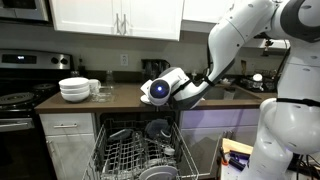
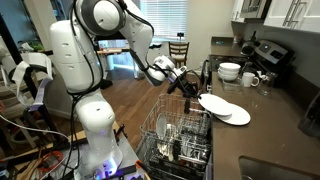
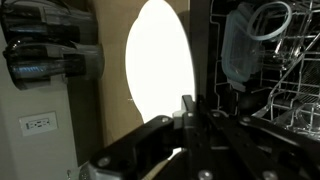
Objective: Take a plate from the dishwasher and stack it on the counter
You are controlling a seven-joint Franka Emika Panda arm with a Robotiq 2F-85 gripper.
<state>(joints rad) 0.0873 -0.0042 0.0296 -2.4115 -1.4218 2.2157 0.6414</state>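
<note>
My gripper [image 3: 188, 106] is shut on the rim of a white plate [image 3: 160, 68], which fills the middle of the wrist view. In an exterior view the gripper [image 2: 194, 91] holds this plate [image 2: 213, 102] roughly flat, just over the near edge of the dark counter [image 2: 275, 125]. Another white plate [image 2: 237, 117] lies on the counter right beside and slightly below it. The dishwasher [image 2: 176, 136] stands open under the arm, its grey wire racks [image 1: 135, 152] pulled out with dishes in them.
A stack of white bowls [image 1: 75, 90] and glasses [image 1: 97, 88] stand on the counter [image 1: 125, 98] near the black stove [image 1: 15, 100]. A mug [image 2: 250, 79] sits by the bowls [image 2: 230, 71]. A dark jug stands behind the gripper.
</note>
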